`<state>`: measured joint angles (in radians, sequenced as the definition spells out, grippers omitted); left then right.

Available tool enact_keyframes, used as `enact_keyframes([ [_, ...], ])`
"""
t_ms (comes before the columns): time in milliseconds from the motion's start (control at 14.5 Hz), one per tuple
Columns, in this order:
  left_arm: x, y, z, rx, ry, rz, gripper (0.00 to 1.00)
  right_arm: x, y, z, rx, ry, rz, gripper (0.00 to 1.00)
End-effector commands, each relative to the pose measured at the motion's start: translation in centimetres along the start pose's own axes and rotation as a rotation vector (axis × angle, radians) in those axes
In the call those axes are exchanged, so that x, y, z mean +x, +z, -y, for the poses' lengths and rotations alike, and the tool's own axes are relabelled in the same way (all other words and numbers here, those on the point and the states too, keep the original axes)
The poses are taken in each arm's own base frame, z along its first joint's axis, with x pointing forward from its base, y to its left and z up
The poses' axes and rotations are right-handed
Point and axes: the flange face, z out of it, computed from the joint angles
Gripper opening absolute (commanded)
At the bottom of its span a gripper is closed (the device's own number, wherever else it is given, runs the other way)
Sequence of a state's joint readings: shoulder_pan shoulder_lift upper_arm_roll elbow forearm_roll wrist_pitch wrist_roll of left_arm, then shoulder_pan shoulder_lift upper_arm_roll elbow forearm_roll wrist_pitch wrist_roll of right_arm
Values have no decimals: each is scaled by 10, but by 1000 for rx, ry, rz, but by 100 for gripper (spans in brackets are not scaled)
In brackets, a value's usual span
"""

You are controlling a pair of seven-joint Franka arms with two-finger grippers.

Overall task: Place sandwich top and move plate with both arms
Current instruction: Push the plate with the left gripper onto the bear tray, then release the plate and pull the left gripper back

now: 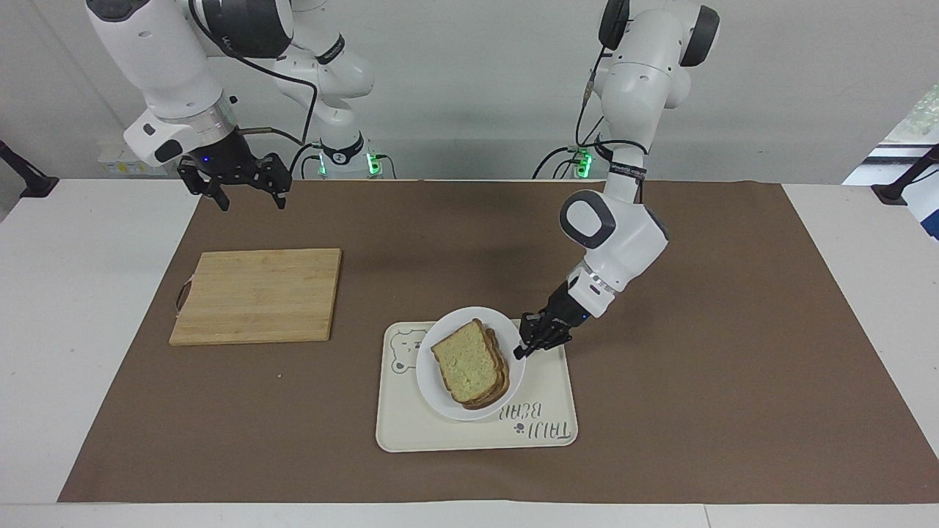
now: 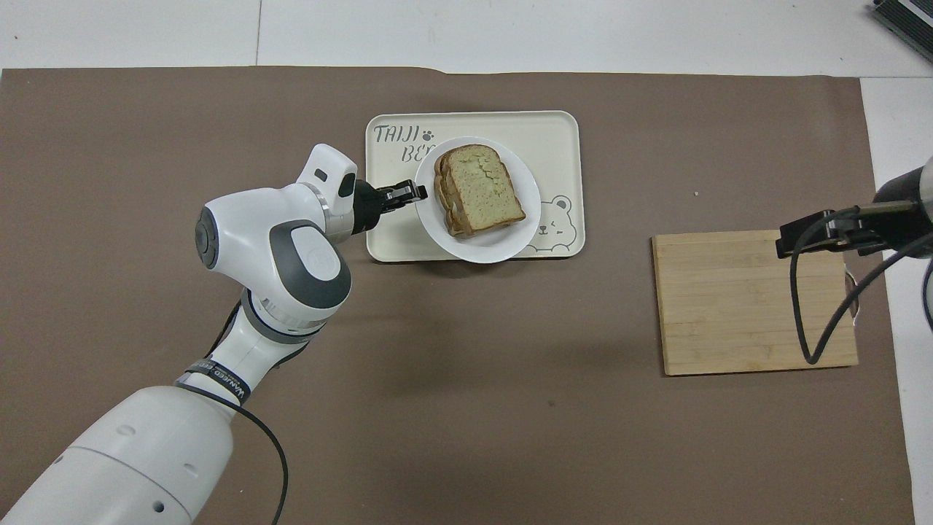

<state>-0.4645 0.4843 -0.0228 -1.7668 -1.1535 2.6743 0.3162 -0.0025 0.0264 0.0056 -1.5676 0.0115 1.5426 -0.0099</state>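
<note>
The plate (image 1: 433, 389) (image 2: 485, 249) sits on the cream bear-print tray (image 1: 440, 429) (image 2: 554, 138). It carries a stacked sandwich. The sandwich top (image 1: 466, 367) (image 2: 481, 191), a pale speckled slice with a brown crust, lies uppermost on that stack. My left gripper (image 1: 522, 350) (image 2: 417, 192) is down at the plate's rim, on the side toward the left arm's end of the table. My right gripper (image 1: 247, 192) (image 2: 787, 242) hangs open and holds nothing, above the cutting board. That arm waits.
A wooden cutting board (image 1: 257, 293) (image 2: 751, 306) lies toward the right arm's end of the table, on the brown mat. The tray's printed lettering shows beside the plate.
</note>
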Motion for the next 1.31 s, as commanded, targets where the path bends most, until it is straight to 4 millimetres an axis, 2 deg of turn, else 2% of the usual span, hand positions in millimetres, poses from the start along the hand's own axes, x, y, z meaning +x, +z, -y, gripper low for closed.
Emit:
enact_keyframes([
  [0,-7,5,-2,21,4,10,92,0,-4,-1,1,-15,-1,100],
  [69,-4,2,-3,27,21,6,100,0,-4,-1,1,-15,-1,100],
  [481,20,-40,-25,9,81,-35,100,0,-4,-1,1,-15,-1,100],
  [825,51,-130,-26,-36,70,87,100,0,-3,-1,1,-15,1,100],
  [962,61,-159,-29,82,96,145,100,0,-4,-1,2,-15,-1,100],
  [1100,67,-190,-40,186,147,211,100,0,-4,-1,1,-15,-1,100],
  [1238,74,-228,-36,244,166,271,100,0,-4,-1,1,-15,-1,100],
])
